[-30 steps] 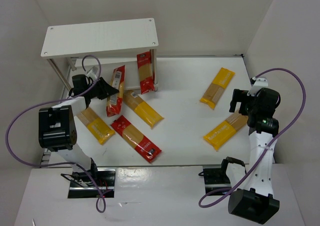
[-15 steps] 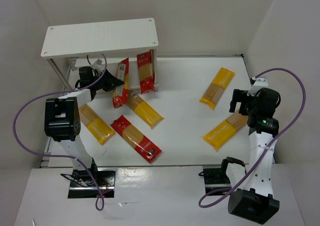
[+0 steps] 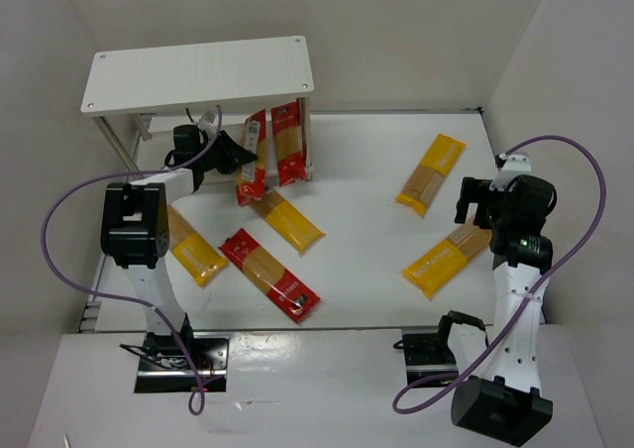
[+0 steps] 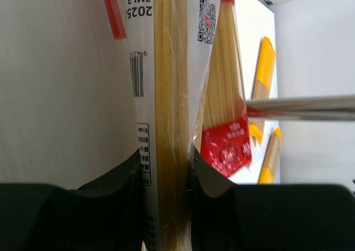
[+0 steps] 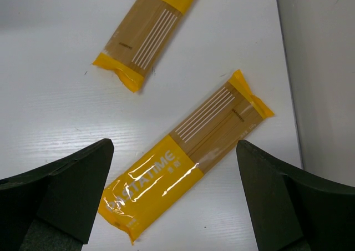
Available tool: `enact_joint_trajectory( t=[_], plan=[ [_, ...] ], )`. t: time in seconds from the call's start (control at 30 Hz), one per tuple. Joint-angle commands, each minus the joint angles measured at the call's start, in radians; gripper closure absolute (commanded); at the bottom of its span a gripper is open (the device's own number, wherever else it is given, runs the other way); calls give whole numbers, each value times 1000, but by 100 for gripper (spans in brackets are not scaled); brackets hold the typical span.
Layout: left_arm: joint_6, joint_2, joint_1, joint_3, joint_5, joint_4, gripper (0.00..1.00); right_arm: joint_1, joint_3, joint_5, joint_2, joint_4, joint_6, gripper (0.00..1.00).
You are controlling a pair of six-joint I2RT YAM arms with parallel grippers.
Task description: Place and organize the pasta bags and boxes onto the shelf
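My left gripper point(image 3: 234, 157) is shut on a red spaghetti packet point(image 3: 253, 159), held on edge just under the front right part of the white shelf point(image 3: 198, 71). In the left wrist view the packet point(image 4: 172, 95) is pinched between my fingers point(image 4: 111, 206). A second red packet point(image 3: 288, 146) leans beside the shelf's right leg and also shows in the left wrist view point(image 4: 227, 123). My right gripper point(image 3: 480, 200) is open and hovers over a yellow packet point(image 5: 183, 167) lying between its jaws; another yellow packet point(image 5: 150, 37) lies beyond.
On the table lie a yellow packet point(image 3: 285, 220), a yellow packet point(image 3: 188, 250) near the left arm, and a red packet point(image 3: 269, 275). Two yellow packets point(image 3: 431, 173) point(image 3: 446, 255) lie at the right. A shelf leg point(image 4: 299, 108) crosses close beside the held packet.
My left gripper has carried the red packet back and to the right, closer under the shelf and beside the leaning red packet. The right arm has not moved.
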Motion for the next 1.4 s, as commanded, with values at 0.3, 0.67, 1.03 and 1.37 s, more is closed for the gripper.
enact_joint_trajectory(
  t=[0.3,0.67,1.03,1.37],
  plan=[
    [-51,34,-28,151,-83,152,100,-47,0,-23,-16,48,-3,0],
    [-73,75,-46,220,-149,120,100,-66,0,-23,-16,48,-3,0],
    [-45,141,-66,302,-158,83,100,-86,-10,-32,-25,48,-3,0],
    [1,150,-84,321,-212,49,85,-86,-10,-63,-25,39,-23,0]
  ],
)
